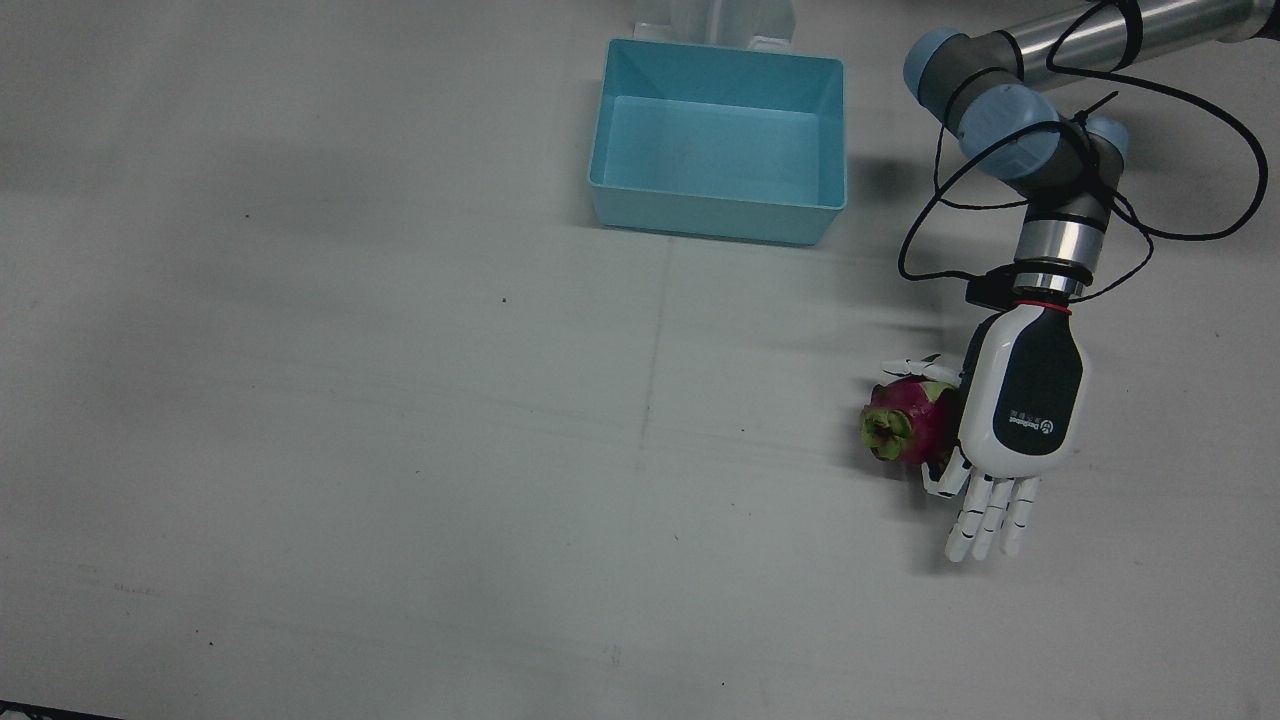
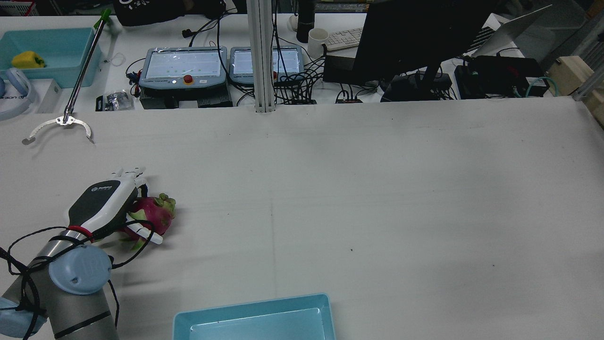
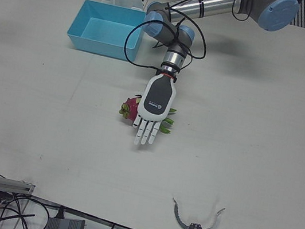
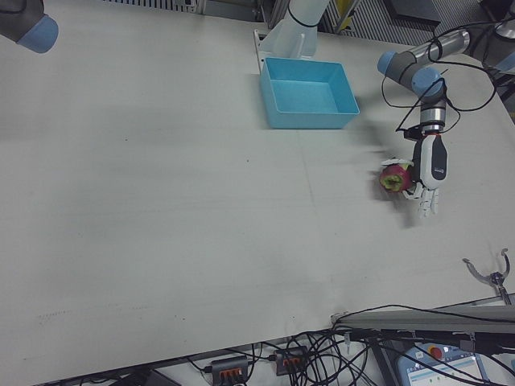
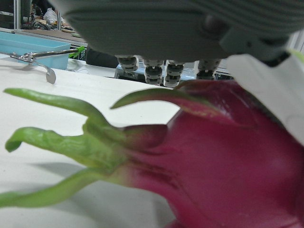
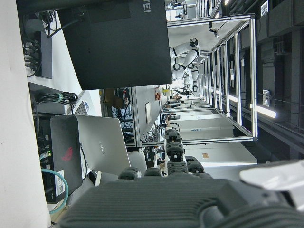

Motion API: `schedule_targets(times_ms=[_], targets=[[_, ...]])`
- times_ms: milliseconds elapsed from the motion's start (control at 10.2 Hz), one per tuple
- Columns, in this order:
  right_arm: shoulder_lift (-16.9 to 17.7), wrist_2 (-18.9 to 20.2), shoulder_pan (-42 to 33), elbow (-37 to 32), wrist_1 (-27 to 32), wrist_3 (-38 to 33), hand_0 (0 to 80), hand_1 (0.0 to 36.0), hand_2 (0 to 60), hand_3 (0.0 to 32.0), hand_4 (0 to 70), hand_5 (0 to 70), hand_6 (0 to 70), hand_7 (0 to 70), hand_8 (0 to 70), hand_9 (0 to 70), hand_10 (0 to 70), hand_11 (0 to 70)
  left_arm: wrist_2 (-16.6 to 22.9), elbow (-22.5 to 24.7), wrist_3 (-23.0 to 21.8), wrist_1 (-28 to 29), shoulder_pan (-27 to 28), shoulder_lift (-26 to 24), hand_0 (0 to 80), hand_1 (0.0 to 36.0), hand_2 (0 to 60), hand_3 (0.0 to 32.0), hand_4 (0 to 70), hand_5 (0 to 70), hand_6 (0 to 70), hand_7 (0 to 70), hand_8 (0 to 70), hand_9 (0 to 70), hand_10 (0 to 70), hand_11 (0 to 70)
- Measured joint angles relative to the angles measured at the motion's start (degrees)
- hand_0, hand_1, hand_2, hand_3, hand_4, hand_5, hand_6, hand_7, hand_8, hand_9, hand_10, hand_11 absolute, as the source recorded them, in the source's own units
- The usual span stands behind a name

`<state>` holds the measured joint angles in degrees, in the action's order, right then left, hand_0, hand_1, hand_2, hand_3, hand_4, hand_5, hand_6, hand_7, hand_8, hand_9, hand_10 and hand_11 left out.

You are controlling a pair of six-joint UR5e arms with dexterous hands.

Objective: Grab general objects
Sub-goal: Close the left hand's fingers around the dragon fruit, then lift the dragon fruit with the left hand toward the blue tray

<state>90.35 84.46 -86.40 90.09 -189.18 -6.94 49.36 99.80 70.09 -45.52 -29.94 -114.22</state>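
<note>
Dragon fruit (image 1: 908,424) lies on the white table (image 1: 400,400) near the robot's left side, with the left hand (image 1: 1020,420) pressed flat alongside it, thumb curled over one end and the index finger bent around the fruit, the other three fingers (image 1: 990,520) stretched straight past it. Judging by this, the grasp is made: the hand has closed on the fruit between thumb and index finger, while any carry is left to do. At the far edge by the pedestals, well apart from the fruit, the blue bin (image 1: 722,140) stands empty. The right hand (image 6: 190,199) appears only in its own camera, raised away from the table and apparently holding nothing, its fingers extended.
</note>
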Motion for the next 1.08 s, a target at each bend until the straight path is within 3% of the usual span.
schedule_targets(times_ms=[98, 196, 391, 489, 587, 685, 783, 1076], targets=[[0.0, 0.0, 0.0, 0.0, 0.0, 0.0, 0.0, 0.0, 0.0, 0.0, 0.0, 0.0, 0.0, 0.0, 0.0, 0.0, 0.0, 0.0, 0.0, 1.1, -0.1, 0.5, 0.1, 0.0, 47.6, 24.8, 60.0, 0.0, 31.3, 70.0, 7.5, 12.4, 14.7, 3.0, 4.3, 7.0], [0.0, 0.0, 0.0, 0.0, 0.0, 0.0, 0.0, 0.0, 0.0, 0.0, 0.0, 0.0, 0.0, 0.0, 0.0, 0.0, 0.0, 0.0, 0.1, 2.7, -0.2, 1.0, 0.2, 0.0, 47.1, 26.1, 60.0, 0.0, 30.7, 70.0, 7.5, 12.7, 15.1, 3.5, 4.8, 7.7], [0.0, 0.0, 0.0, 0.0, 0.0, 0.0, 0.0, 0.0, 0.0, 0.0, 0.0, 0.0, 0.0, 0.0, 0.0, 0.0, 0.0, 0.0, 1.2, 7.2, -0.3, 1.5, 0.4, 0.1, 46.9, 25.3, 60.0, 0.0, 30.3, 70.0, 8.3, 13.9, 16.3, 5.2, 5.9, 9.3], [0.0, 0.0, 0.0, 0.0, 0.0, 0.0, 0.0, 0.0, 0.0, 0.0, 0.0, 0.0, 0.0, 0.0, 0.0, 0.0, 0.0, 0.0, 3.3, 9.5, -0.3, 2.1, 0.3, 0.1, 45.3, 21.2, 60.0, 0.0, 28.1, 68.4, 8.8, 14.0, 17.7, 7.2, 7.8, 11.8], [0.0, 0.0, 0.0, 0.0, 0.0, 0.0, 0.0, 0.0, 0.0, 0.0, 0.0, 0.0, 0.0, 0.0, 0.0, 0.0, 0.0, 0.0, 6.8, 11.6, -0.3, 3.8, -0.1, 0.1, 42.9, 16.9, 56.5, 0.0, 26.0, 64.1, 9.9, 14.2, 19.6, 9.7, 9.9, 14.7], [0.0, 0.0, 0.0, 0.0, 0.0, 0.0, 0.0, 0.0, 0.0, 0.0, 0.0, 0.0, 0.0, 0.0, 0.0, 0.0, 0.0, 0.0, 11.0, 13.5, -0.2, 6.1, -0.6, 0.0, 41.5, 13.1, 45.5, 0.0, 24.6, 60.4, 10.1, 14.3, 20.0, 10.3, 11.2, 16.4], [0.0, 0.0, 0.0, 0.0, 0.0, 0.0, 0.0, 0.0, 0.0, 0.0, 0.0, 0.0, 0.0, 0.0, 0.0, 0.0, 0.0, 0.0, 14.8, 15.6, -0.2, 8.1, -1.1, 0.0, 43.0, 12.8, 42.6, 0.0, 26.7, 60.9, 11.3, 16.1, 20.3, 10.9, 12.1, 17.7], [0.0, 0.0, 0.0, 0.0, 0.0, 0.0, 0.0, 0.0, 0.0, 0.0, 0.0, 0.0, 0.0, 0.0, 0.0, 0.0, 0.0, 0.0, 26.2, 20.0, -0.3, 15.0, -1.2, -0.1, 42.4, 11.8, 41.6, 0.0, 29.6, 62.7, 12.0, 18.1, 20.7, 11.5, 12.0, 17.4]])
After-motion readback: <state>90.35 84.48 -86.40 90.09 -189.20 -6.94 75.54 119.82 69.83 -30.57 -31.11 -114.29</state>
